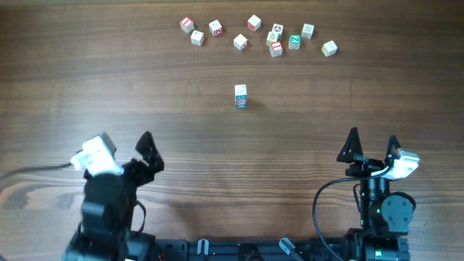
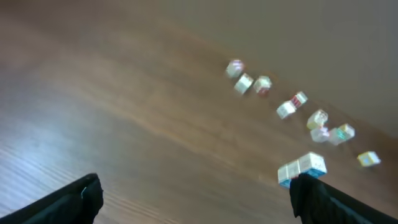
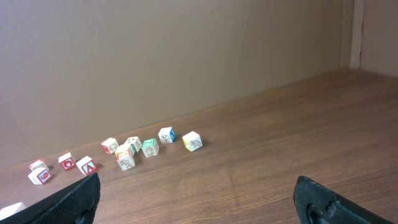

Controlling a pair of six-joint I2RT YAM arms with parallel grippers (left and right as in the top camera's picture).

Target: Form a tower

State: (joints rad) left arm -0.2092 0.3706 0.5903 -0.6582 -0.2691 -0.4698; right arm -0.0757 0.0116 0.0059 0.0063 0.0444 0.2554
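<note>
A tower (image 1: 241,96) of three blue-printed wooden letter cubes stands mid-table (image 1: 72,80), well apart from the empty, wide-spread left gripper (image 1: 125,142) and right gripper (image 1: 373,138); probably light, rigid and tippy, best pinched on flat sides, with bare wood around and loose cubes (image 1: 241,42) beyond.

- Soft, even light from overhead fills the table (image 1: 145,72); shadows are short and faint.
- The left wrist view is smeared by motion blur: the loose cubes (image 2: 252,84) and the tower (image 2: 301,168) lose their edges.
- The right wrist view is crisp, with the wall (image 3: 186,50) a dull brown.
</note>
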